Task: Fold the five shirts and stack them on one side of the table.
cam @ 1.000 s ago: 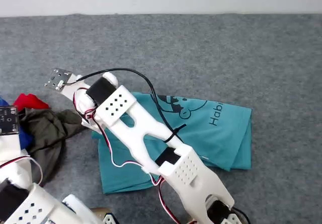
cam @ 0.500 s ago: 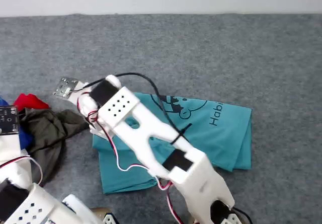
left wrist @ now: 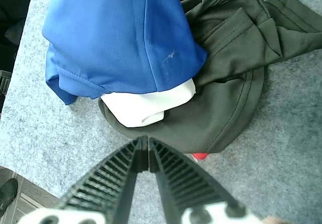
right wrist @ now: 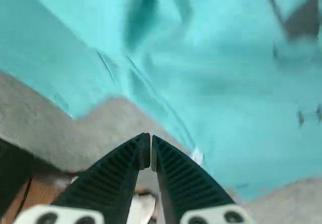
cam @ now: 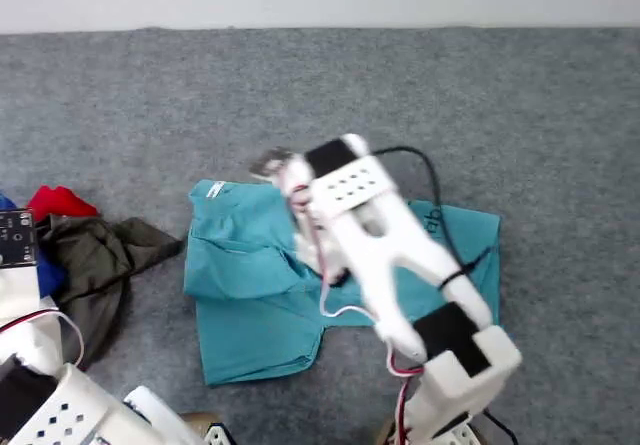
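A teal shirt (cam: 260, 295) lies spread on the grey carpet in the middle of the high view, its left part bunched with a small tag showing. My right arm (cam: 370, 230) stretches across it from the near edge. My right gripper (right wrist: 146, 142) is shut and empty, hovering over the teal shirt (right wrist: 211, 68) near its edge. At the left lies a heap of shirts: a dark olive shirt (cam: 95, 260) and a red shirt (cam: 60, 202). My left gripper (left wrist: 147, 149) hangs shut and empty above that heap, over a blue shirt (left wrist: 115, 38), a white shirt (left wrist: 148, 103) and the olive shirt (left wrist: 226, 98).
The grey carpet (cam: 450, 95) covers the whole table up to a white wall at the back. My left arm's base (cam: 50, 405) fills the near left corner. Bare carpet lies behind and to the right of the teal shirt.
My right arm has swung right, from the teal shirt's left edge to over its middle. The shirt's left side, which the arm covered, has come into view. The left arm has kept still.
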`<state>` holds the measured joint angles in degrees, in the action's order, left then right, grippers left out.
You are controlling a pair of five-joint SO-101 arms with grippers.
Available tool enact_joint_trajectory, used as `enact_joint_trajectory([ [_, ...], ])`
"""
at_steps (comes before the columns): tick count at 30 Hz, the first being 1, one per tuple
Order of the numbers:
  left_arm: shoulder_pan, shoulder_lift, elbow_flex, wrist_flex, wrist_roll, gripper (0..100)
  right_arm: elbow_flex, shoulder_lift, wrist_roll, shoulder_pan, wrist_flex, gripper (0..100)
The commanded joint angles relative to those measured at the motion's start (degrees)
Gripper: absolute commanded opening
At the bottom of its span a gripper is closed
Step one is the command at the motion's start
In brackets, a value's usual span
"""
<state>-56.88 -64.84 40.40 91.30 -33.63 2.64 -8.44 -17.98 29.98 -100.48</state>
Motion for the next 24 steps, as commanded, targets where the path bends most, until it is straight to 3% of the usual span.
enact_joint_trajectory([
  [1,0.4,-0.4,-0.1,-1.3,-0.4,2,7.7,4.3,-3.2,-7.1,0.1,0.9],
  [7,0.3,-0.4,0.1,-1.1,-0.4,2,12.6,5.8,-3.7,-15.2,0.7,0.9],
  [20,0.3,-0.4,5.3,-1.1,-0.4,2,21.4,24.1,-0.3,-21.4,-1.7,0.9],
  [24,0.1,-0.4,9.5,-1.1,-0.4,2,27.2,27.5,-0.6,-23.1,3.9,1.7],
])
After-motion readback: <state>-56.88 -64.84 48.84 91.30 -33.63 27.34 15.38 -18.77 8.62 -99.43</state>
